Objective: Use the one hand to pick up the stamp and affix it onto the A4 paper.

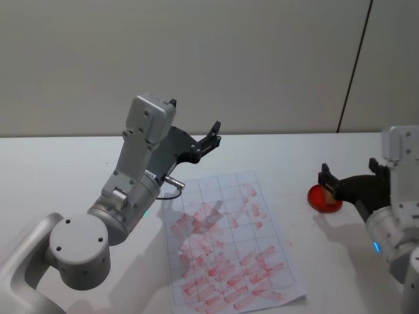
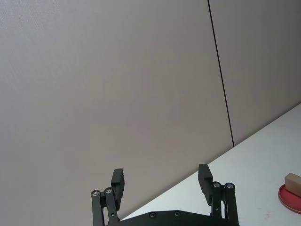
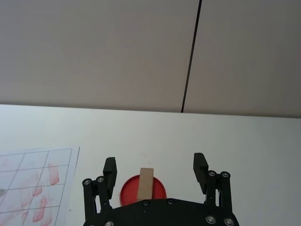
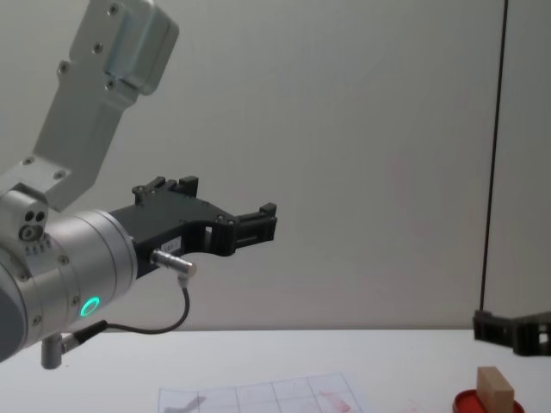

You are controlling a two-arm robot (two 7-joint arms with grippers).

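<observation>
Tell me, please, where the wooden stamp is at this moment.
The stamp rests on the red ink pad at the right of the table, just right of the A4 paper; the right gripper has its open fingers above it.

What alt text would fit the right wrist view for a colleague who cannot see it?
The right gripper has its jaws open, not touching the wooden stamp that stands on the round red ink pad on the white table. The A4 paper, gridded and bearing red stamp marks, lies beside the pad, with a plain wall behind.
</observation>
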